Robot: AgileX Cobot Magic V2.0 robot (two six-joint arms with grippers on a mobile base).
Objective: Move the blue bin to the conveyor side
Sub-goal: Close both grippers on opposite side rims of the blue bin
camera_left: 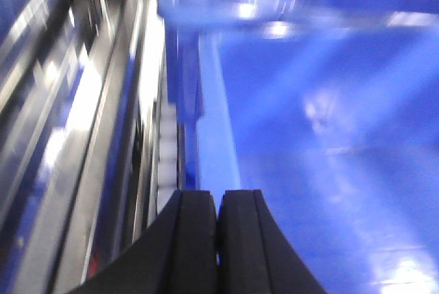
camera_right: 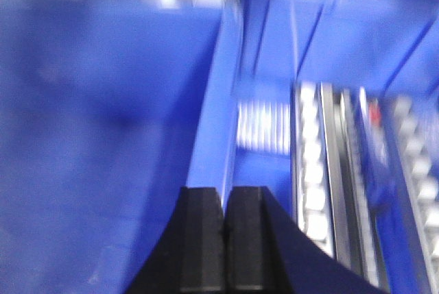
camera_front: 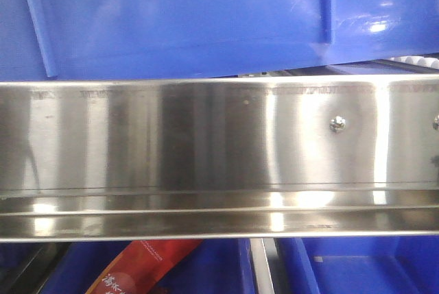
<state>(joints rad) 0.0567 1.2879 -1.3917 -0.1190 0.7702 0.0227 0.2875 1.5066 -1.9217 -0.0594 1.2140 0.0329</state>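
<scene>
Left gripper (camera_left: 218, 239): two black fingers pressed together at bottom centre of the left wrist view. The bin's (camera_left: 329, 136) pale rim runs straight into their seam, so they are clamped on that wall.
Right gripper (camera_right: 224, 239): two black fingers at bottom centre of the right wrist view, likewise closed tight with the rim running in between them.
Bin: one, held at two walls. Its glossy inside fills the right of the left wrist view and the left of the right wrist view. In the front view its outer wall spans the top of the frame, just above the rack (camera_front: 206, 136).
Rack: one steel band across the middle of the front view, with two bolts (camera_front: 337, 124) toward its right.
Rollers (camera_right: 312, 170): two white rows at right of the right wrist view, beside the bin.
Lower bins (camera_front: 357, 266): two, blue, along the bottom of the front view.
Packet (camera_front: 147, 266): one, red, at lower left.
</scene>
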